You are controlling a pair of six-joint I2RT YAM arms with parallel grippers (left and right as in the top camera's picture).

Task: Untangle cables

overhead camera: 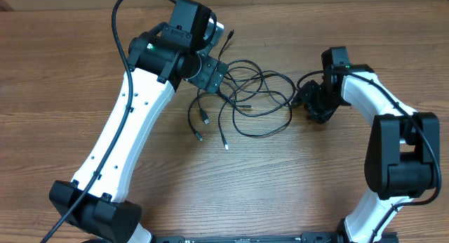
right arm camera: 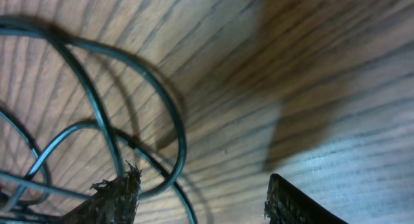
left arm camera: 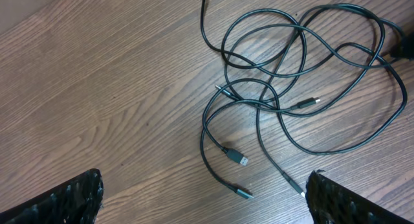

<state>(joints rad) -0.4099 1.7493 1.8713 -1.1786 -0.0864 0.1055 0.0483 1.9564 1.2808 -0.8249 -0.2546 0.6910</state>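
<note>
Worktop: wood-grain surface under the cables, fine dark streaks, smooth, mostly matt with a faint sheen where light falls.
Cables: thin black cords, smooth plastic-looking sheath, slightly glossy.
Plug tips: at the cables' ends, small bright metal-looking noses on black plastic grips.
Arm shells: left and right of the cables, white hard plastic, smooth and glossy.
Joint housings: above-left of the cables, black plastic, matt.
Left claw pads: black, coarse, pebbled texture, matt.
Right claw pads: at the cables' edge, black, rough, frayed and fibrous at the tips.
</note>
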